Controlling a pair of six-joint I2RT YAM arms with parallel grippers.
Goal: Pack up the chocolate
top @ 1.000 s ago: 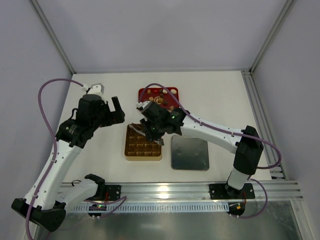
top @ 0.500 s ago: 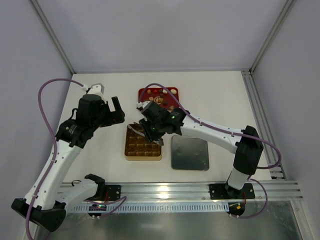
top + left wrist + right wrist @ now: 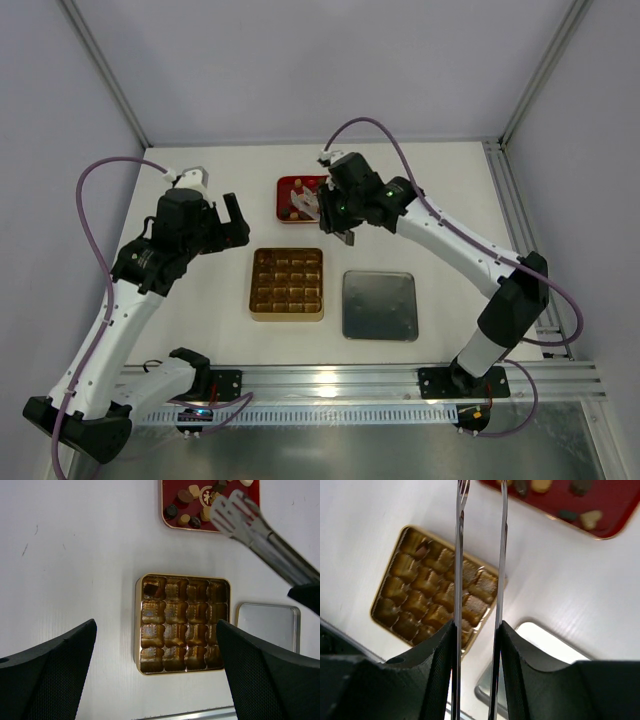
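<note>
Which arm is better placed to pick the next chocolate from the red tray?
Right. The right tool grips the tongs, whose tips hang over the chocolate in the red tray. The left tool is open and empty, left of the gold box.

My right pincer (image 3: 325, 208), upper middle of the frame, clamps the tongs (image 3: 303, 204), their tips over the red tray (image 3: 280, 198) of chocolate (image 3: 297, 186). My left pincer (image 3: 238, 222) hangs spread, left of centre. The gold box (image 3: 287, 284) and silver lid (image 3: 379, 305) lie side by side below.

Glossy gold box (image 3: 138, 630), dull grey metal lid (image 3: 380, 305), shiny metal tongs (image 3: 260, 530), matt white table (image 3: 75, 555).
</note>
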